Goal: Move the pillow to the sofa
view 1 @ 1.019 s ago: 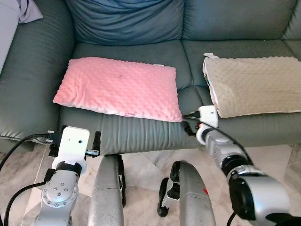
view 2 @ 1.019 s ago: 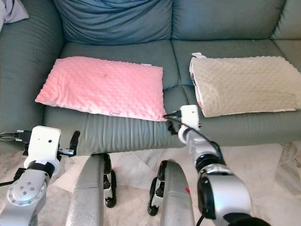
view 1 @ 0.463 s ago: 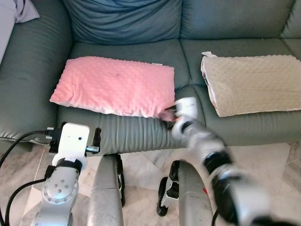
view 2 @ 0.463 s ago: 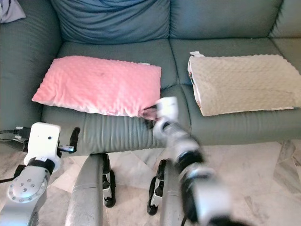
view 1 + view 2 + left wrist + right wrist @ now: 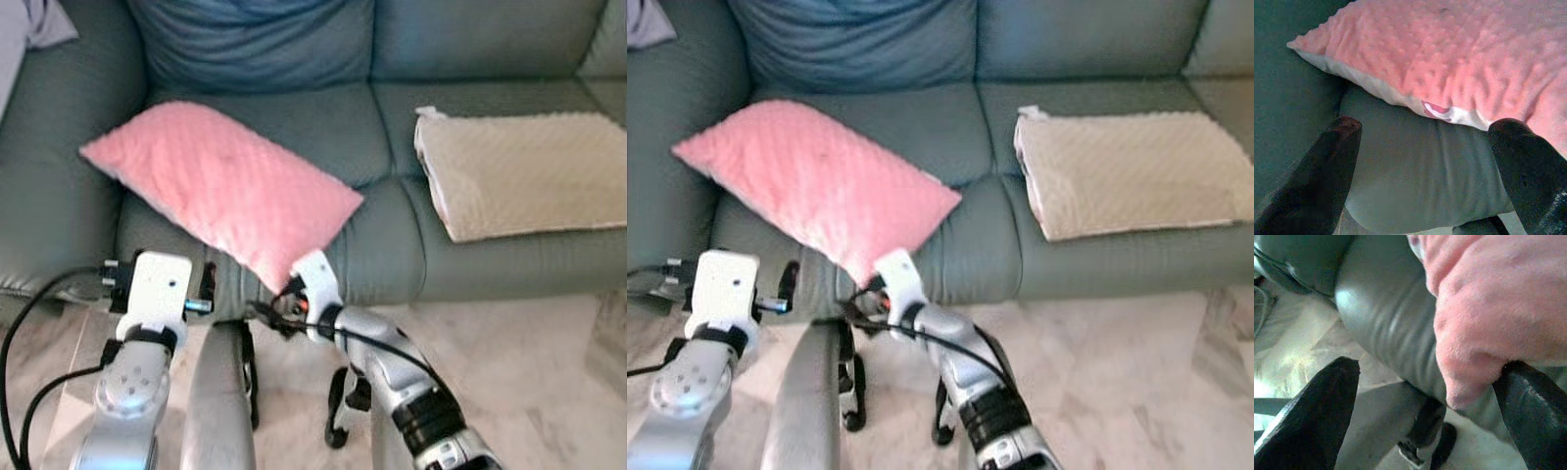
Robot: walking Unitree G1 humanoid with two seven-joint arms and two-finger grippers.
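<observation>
Head views: the pink pillow [image 5: 220, 186] has swung diagonal on the grey sofa [image 5: 392, 235], its near corner now dragged over the front edge, where the right pincer [image 5: 284, 305] has crossed left. A beige pillow [image 5: 519, 171] lies to the right; pale marble floor [image 5: 529, 362] is nearest.

Left wrist view: the left pincer [image 5: 1425, 161] is spread, holding nothing, below the pillow's edge.

Right wrist view: the pillow's corner touches one spread finger [image 5: 1535, 406]; grip cannot be told. Seemingly a repositioning pull.
</observation>
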